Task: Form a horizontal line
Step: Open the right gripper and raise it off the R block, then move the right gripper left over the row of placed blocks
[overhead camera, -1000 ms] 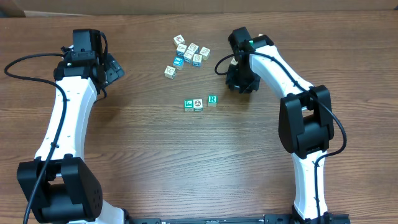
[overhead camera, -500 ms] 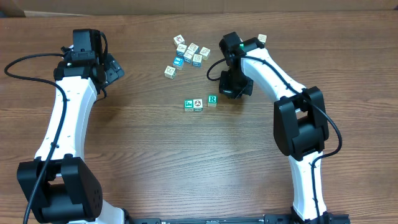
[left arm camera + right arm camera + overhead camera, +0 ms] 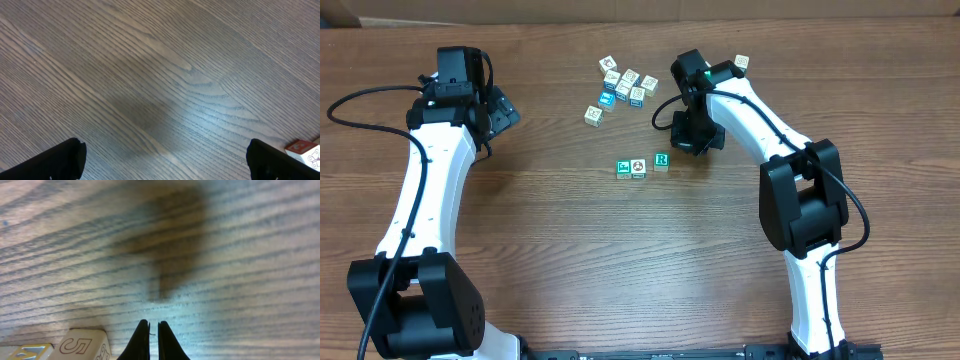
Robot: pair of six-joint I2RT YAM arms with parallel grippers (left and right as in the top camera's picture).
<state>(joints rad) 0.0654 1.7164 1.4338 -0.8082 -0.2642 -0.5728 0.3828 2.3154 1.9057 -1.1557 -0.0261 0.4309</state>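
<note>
Three blocks lie near the table's middle: a green one (image 3: 623,168) and a white one (image 3: 638,167) touching, and a green "R" block (image 3: 661,160) slightly higher to their right. My right gripper (image 3: 686,146) is just right of the "R" block. In the right wrist view its fingers (image 3: 154,339) are shut and empty, close to the wood, with a white block marked "5" (image 3: 84,344) to their left. My left gripper (image 3: 504,110) is far left, open and empty (image 3: 165,160).
A cluster of several blocks (image 3: 626,84) lies at the back, with one loose block (image 3: 593,115) below-left of it. Another single block (image 3: 742,63) sits behind the right arm. A block corner (image 3: 306,151) shows at the left wrist view's lower right.
My right arm has moved left and forward, towards the "R" block, uncovering the single block behind it. The left arm and the blocks have not moved.
</note>
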